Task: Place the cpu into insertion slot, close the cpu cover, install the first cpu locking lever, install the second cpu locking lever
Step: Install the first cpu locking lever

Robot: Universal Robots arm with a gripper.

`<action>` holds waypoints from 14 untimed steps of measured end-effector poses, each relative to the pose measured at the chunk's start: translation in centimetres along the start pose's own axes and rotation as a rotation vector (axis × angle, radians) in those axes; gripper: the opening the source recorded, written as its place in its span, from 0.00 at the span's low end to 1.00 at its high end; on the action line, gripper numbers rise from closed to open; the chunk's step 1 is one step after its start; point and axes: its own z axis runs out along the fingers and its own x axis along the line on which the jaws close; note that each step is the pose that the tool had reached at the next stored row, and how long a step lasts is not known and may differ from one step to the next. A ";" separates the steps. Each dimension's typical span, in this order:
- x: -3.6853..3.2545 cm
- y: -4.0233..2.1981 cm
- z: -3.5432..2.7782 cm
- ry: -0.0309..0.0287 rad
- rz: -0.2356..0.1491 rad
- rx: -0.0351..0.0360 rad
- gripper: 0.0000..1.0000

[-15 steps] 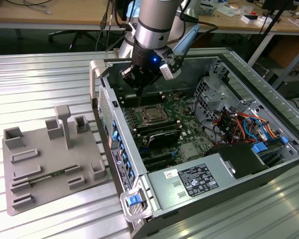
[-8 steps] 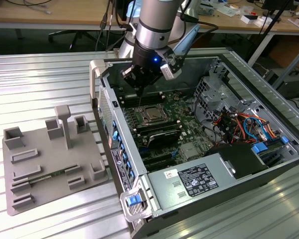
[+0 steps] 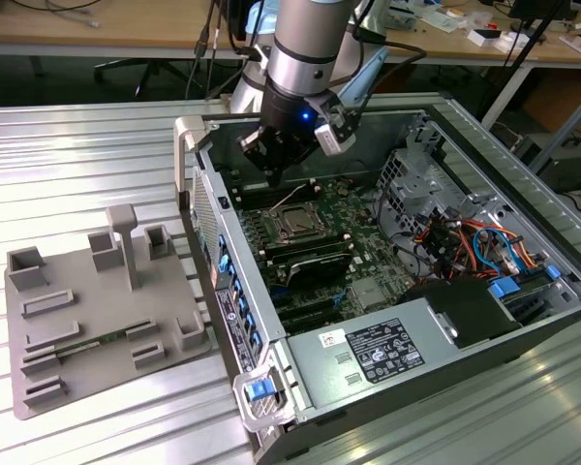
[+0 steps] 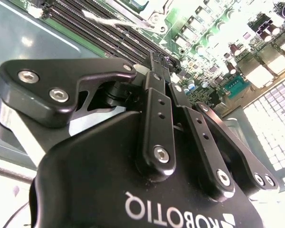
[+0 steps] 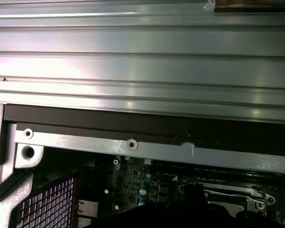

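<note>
Inside the open computer case (image 3: 436, 320), the insertion slot (image 3: 292, 226) sits on the green motherboard, with the silver cpu cover (image 3: 278, 221) lying flat around it. Its centre looks dark grey; I cannot tell whether that is the cpu. A thin wire locking lever (image 3: 292, 197) slants up from the slot's far side. My gripper (image 3: 273, 167) hangs just above and behind the slot, with nothing visible between its shut fingers (image 4: 157, 102). In the first wrist view the lever wire (image 5: 228, 193) runs across the slot's frame, close to a dark fingertip (image 5: 194, 189).
Long black memory slots (image 3: 315, 263) flank the socket. A drive cage (image 3: 412, 174) and coloured cables (image 3: 484, 242) fill the case on the exterior view's right, with the power supply (image 3: 378, 354) in front. A grey fixture plate (image 3: 97, 320) lies on the ribbed table at the left.
</note>
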 end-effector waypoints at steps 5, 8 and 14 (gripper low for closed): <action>-0.15 -0.01 0.01 -0.0001 0.000 0.0000 0.11; -0.24 -0.02 0.01 0.0000 0.000 0.0000 0.11; -0.73 -0.06 0.15 0.0001 0.000 0.0000 0.11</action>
